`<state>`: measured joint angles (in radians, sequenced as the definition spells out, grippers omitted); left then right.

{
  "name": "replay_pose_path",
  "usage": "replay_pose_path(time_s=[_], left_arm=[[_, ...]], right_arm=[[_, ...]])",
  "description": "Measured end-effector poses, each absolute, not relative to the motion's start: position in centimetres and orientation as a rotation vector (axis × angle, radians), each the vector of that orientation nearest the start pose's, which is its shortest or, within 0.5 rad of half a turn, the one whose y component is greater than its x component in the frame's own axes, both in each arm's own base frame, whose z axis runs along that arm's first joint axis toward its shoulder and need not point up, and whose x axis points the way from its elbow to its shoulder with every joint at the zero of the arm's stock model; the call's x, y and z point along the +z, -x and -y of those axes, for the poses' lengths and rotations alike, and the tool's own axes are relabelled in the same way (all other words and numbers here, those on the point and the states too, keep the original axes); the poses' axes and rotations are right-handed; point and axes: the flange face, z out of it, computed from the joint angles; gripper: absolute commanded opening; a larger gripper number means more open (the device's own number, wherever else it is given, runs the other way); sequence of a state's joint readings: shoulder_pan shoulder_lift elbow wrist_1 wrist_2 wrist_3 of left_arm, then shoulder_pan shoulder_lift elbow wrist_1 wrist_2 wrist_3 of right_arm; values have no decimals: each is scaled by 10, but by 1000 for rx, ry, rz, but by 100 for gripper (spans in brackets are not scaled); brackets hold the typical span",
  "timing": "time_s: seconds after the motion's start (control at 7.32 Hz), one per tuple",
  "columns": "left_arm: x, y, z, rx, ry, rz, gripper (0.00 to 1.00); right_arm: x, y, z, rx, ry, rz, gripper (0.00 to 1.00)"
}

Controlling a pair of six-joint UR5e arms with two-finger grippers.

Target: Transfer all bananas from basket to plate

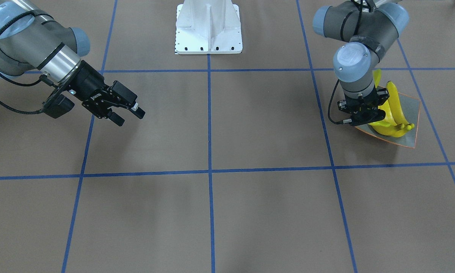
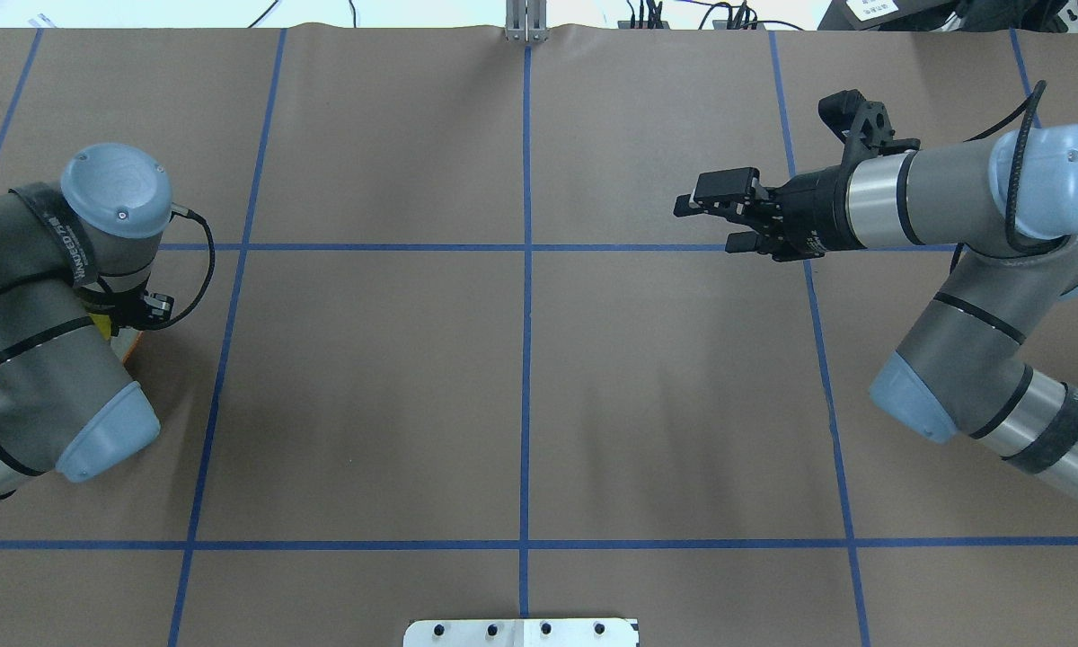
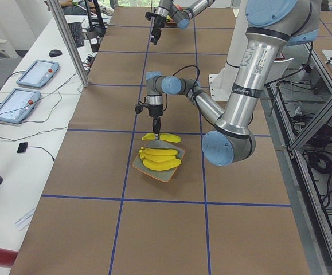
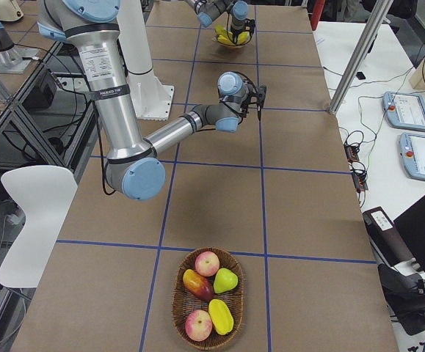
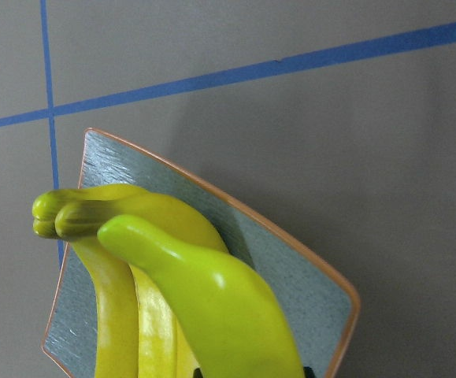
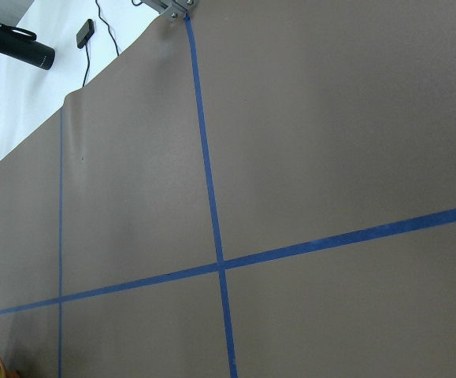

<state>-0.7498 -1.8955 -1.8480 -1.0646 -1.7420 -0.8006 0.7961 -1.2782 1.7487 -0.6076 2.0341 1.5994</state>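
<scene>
Four bananas [image 3: 161, 163] at the plate [image 1: 411, 110]; left claw [image 3: 156, 132] pinches one banana [image 5: 212, 307]; right claw [image 2: 702, 223] hangs spread.

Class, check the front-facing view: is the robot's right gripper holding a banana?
No: the right gripper hangs open above the table, with nothing between its jaws.

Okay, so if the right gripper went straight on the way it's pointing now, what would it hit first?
Probably the brown paper-covered table, near a crossing of blue tape lines. The right gripper tilts slightly downward, and nothing else shows in its path.
</scene>
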Motion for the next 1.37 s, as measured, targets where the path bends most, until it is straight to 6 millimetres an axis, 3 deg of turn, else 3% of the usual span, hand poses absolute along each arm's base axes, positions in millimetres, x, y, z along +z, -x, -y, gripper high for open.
replay_pose_path(time_s=[0.14,0.41,0.55,1.37], left_arm=[[436,-333,475,21,63,-178,0],[445,-329,479,13,69,-158,73],[449,-329,480,12,71,-151,100],[451,-331,481,13,66,-138,100]], right_arm=[[304,337,472,342,-176,1451,100],[301,335,471,339,-181,1459,100],[299,334,470,338,-183,1463,100],[295,331,468,331,-185,1473,100]])
